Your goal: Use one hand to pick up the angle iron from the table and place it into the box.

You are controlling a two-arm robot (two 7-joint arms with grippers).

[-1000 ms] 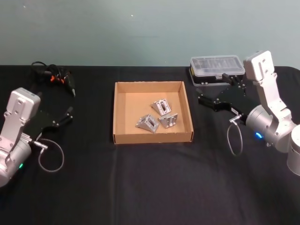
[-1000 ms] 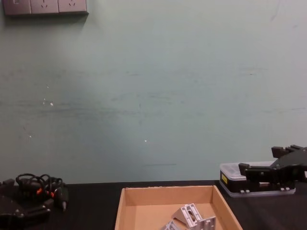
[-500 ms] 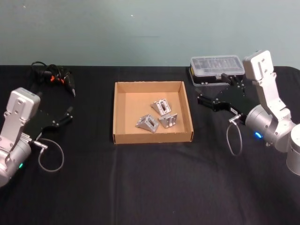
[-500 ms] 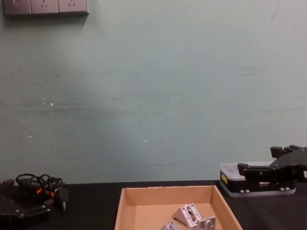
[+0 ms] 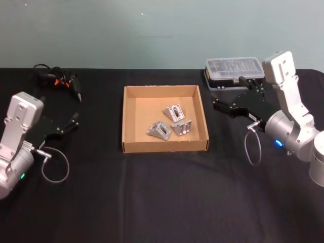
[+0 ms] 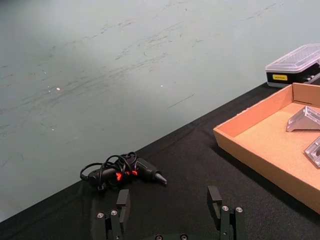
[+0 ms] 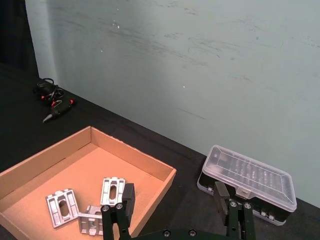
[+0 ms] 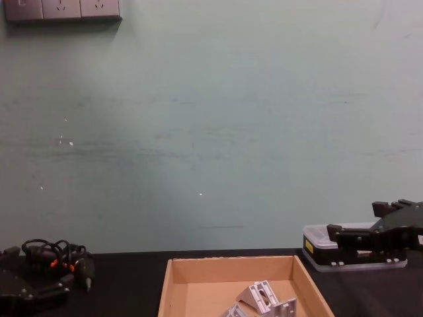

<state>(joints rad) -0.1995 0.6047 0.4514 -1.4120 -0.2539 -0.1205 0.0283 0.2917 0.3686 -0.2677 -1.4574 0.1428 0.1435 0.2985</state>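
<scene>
The brown cardboard box (image 5: 164, 147) sits mid-table on the black table (image 5: 162, 202). Three silver angle iron pieces lie inside it (image 5: 158, 130), (image 5: 174, 112), (image 5: 182, 127), and they also show in the right wrist view (image 7: 61, 206) and the chest view (image 8: 263, 296). My right gripper (image 5: 229, 94) hovers just right of the box, open and empty; in its wrist view the gripper (image 7: 173, 196) has its fingers spread, with one finger over the box's near corner. My left gripper (image 5: 58, 114) rests far left, open and empty (image 6: 169, 197).
A clear-lidded plastic case (image 5: 234, 71) stands behind the right gripper at the back right. A black tool with orange marks and a coiled cable (image 5: 58, 81) lies at the back left. Loose cable loops hang from both wrists.
</scene>
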